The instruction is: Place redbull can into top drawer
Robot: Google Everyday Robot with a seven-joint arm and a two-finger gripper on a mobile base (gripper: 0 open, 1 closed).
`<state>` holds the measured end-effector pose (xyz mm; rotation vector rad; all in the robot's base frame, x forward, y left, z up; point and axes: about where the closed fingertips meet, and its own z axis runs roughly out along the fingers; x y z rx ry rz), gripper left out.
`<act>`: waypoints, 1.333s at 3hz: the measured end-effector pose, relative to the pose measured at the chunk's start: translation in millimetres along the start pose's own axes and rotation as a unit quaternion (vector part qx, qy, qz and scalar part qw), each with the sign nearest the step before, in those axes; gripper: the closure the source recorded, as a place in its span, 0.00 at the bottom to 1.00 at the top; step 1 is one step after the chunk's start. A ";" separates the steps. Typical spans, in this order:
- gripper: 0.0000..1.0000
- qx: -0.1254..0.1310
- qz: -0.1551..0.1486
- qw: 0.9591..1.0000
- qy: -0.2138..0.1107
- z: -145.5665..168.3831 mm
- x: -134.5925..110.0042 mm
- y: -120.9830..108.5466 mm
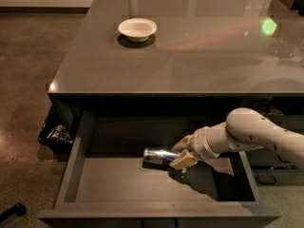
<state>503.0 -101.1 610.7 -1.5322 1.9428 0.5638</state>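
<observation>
The redbull can (pixel 158 155), silver and blue, lies on its side low in the open top drawer (pixel 118 184), near the drawer's back middle. My gripper (pixel 182 153) reaches in from the right on a white arm and is opening around the can's right end, with one tan finger above it and one below. The drawer is pulled out wide under the grey table, and its floor left of the can is bare.
A white bowl (pixel 137 28) stands on the grey tabletop (pixel 190 56) at the back left. A dark bin with small items (pixel 56 134) sits on the floor left of the drawer. A black object (pixel 12 212) lies at the bottom left.
</observation>
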 end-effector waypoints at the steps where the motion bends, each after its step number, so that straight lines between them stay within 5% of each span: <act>1: 0.37 0.000 0.000 1.000 0.000 0.0 0.0 0.0; 3: 0.00 0.000 0.000 1.000 0.000 0.1 0.0 0.0; 4: 0.00 0.000 0.000 1.000 0.000 0.1 0.0 0.0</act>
